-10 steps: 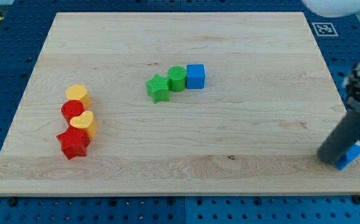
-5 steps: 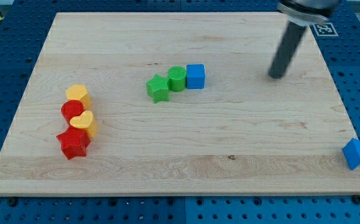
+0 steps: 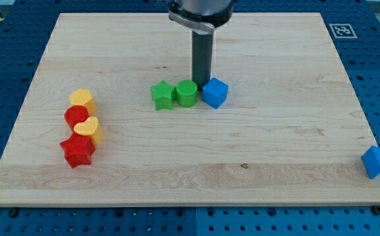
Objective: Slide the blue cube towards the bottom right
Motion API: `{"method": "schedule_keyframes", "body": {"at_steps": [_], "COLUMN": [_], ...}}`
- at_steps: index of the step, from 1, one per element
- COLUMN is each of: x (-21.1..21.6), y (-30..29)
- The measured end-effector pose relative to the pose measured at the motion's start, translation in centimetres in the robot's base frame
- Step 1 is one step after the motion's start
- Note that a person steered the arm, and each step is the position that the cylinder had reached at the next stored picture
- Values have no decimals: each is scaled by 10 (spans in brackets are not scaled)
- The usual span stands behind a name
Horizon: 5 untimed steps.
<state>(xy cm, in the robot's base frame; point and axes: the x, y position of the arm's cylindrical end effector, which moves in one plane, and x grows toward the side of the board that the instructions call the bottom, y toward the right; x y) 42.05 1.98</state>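
Note:
The blue cube point(image 3: 214, 92) sits on the wooden board point(image 3: 275, 144) a little above the middle, turned at an angle. My tip point(image 3: 201, 81) stands just above and left of it, touching its upper left side and the upper right side of the green cylinder point(image 3: 187, 93). The green cylinder lies just off the cube's left side. A green star point(image 3: 163, 95) lies left of the cylinder, touching it.
At the view's left a cluster holds a yellow block point(image 3: 82, 100), a red block point(image 3: 76, 117), a yellow heart point(image 3: 87, 129) and a red star point(image 3: 77, 151). A blue triangular block point(image 3: 377, 160) sits at the board's bottom right edge.
My tip swept from the bottom right to the top right, then left to the blue cube. The cube and the two green blocks shifted down a little, and the cube turned.

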Motion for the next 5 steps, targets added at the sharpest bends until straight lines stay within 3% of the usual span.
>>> {"method": "schedule_keyframes", "body": {"at_steps": [1,3,5], "x": [28,34,74], "y": [21,90,92]}}
